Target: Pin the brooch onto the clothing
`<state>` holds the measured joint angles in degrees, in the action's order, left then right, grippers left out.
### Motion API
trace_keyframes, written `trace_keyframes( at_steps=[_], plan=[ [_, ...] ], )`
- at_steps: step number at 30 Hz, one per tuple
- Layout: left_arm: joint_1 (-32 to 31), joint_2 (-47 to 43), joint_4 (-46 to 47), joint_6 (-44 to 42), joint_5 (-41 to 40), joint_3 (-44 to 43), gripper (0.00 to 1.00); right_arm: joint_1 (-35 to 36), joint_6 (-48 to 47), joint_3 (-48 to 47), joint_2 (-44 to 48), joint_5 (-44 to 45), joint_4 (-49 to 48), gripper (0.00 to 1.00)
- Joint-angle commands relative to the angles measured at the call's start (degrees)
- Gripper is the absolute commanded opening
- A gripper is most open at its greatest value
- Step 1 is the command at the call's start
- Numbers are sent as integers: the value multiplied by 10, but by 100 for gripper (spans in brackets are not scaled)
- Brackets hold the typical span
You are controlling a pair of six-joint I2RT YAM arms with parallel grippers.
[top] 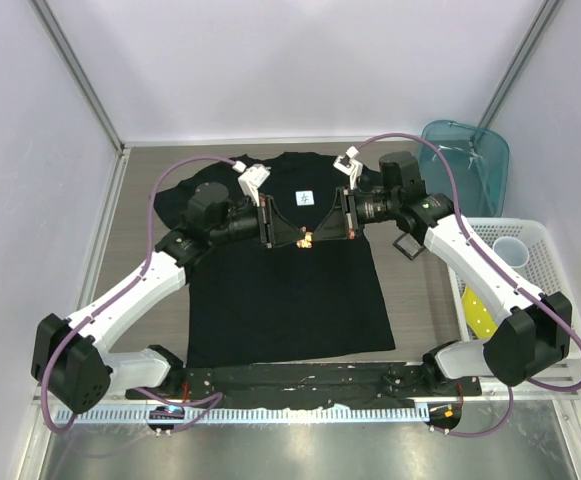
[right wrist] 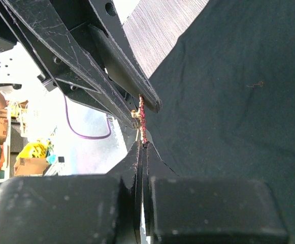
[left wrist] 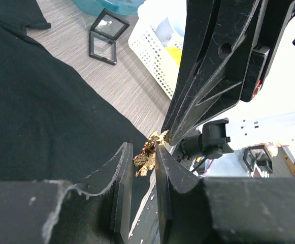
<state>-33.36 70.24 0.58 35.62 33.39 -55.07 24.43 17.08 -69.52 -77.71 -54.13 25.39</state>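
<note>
Where the two arms are bolted at the near edge of the grey wood-grain desk (top: 145, 200), a large black short-sleeved T-shirt (top: 280, 310) lies flat, with its hem toward the bases and its round neck away from them. Over the chest of the T-shirt the arms meet tip to tip, and between them is the tiny maple-leaf-shaped brooch (top: 306, 240), golden-orange on one face and red on the other. The right end effector (right wrist: 142, 148) is clenched on the brooch, and its fingers (right wrist: 136, 170) are pressed almost together. The left end effector (left wrist: 143, 151) keeps its fingers (left wrist: 122, 175) a little apart with the brooch in the gap; I cannot tell if they press it, or if the brooch touches the cloth. Just beyond the brooch sits a small white square label (top: 305, 198). On the desk to the right lie two small black square frames (left wrist: 105, 34), then a white plastic lattice basket (top: 540, 235). Farthest is a translucent teal plastic bin (top: 470, 150).
</note>
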Motion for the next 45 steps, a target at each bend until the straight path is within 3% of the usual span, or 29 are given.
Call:
trace_keyframes(
  at_steps=[1,7,10,13,14,17,21,23,25,26,27,29,38,45],
  plan=[
    [1,-2,18,4,25,15,27,4,0,-22,20,-32,-22,1],
    [34,-25,14,6,57,18,62,3,-77,-51,14,-7,46,1],
    [70,-50,1,-33,92,12,66,2,-182,-83,11,21,119,1],
    [88,-86,-51,-153,113,-20,67,3,-301,-114,7,52,188,1],
    [87,-103,-92,-237,123,-27,67,4,-336,-131,6,57,205,1],
    [87,-119,-172,-377,131,-54,65,7,-443,-166,5,77,262,1],
    [84,-116,-215,-468,135,-82,59,26,-552,-186,19,89,300,1],
    [74,-114,-222,-504,124,-91,58,40,-593,-158,54,114,277,1],
    [49,-116,-236,-563,98,-101,57,52,-590,-101,104,146,159,1],
    [41,-116,-241,-582,87,-104,57,55,-591,-25,138,157,98,1],
    [31,-119,-247,-604,68,-108,56,61,-596,10,190,162,-1,1],
    [14,-121,-256,-638,61,-110,56,80,-601,56,222,164,-59,1],
    [-49,-128,-269,-684,21,-114,56,97,-561,68,214,120,-104,1],
    [-75,-110,-262,-639,20,-131,55,114,-514,56,201,104,-106,1]
  ],
)
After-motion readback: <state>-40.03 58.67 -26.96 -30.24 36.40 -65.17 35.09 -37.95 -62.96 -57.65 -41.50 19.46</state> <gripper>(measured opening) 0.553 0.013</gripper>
